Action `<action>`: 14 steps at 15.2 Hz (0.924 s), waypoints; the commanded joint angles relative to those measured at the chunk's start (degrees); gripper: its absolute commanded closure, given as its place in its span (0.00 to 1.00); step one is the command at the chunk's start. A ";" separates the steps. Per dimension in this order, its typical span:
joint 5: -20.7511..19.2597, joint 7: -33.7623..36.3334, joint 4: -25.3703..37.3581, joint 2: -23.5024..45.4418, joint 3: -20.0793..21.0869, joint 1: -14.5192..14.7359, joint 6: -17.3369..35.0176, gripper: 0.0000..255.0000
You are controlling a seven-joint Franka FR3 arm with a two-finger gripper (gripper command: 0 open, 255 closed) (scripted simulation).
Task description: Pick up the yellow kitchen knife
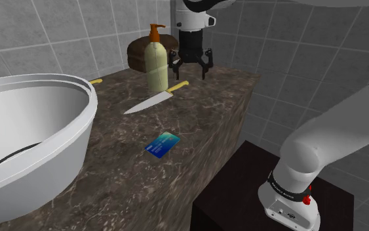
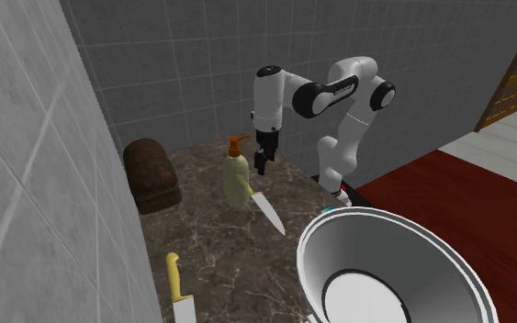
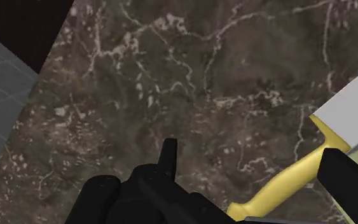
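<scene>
The knife lies flat on the dark marble counter, its yellow handle toward the wall and its steel blade pointing at the big white bowl, just beside the foot of a pale soap bottle. In the second exterior view the bottle hides most of the handle and leaves only the blade plain. In the wrist view the blade is cut off by the picture's edge. The bowl is itself cut off in the shoulder view, and behind its rim a second yellow handle pokes out, the rest hidden. The arm reaches out over the counter with its wrist turned straight down, and the gripper hangs over the handle's end, its fingers spread apart and clasping nothing. One finger stands very near the handle, and contact is hard to judge. A blue card lies nearer the counter's front edge
</scene>
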 commanded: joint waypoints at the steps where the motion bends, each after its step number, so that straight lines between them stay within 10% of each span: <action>1: -0.30 12.32 3.95 4.82 2.65 -2.58 0.15 0.00; 6: -2.95 36.57 13.60 16.02 5.83 -6.65 -0.21 0.00; 14: -2.72 36.43 7.32 15.59 5.81 -6.42 5.68 0.00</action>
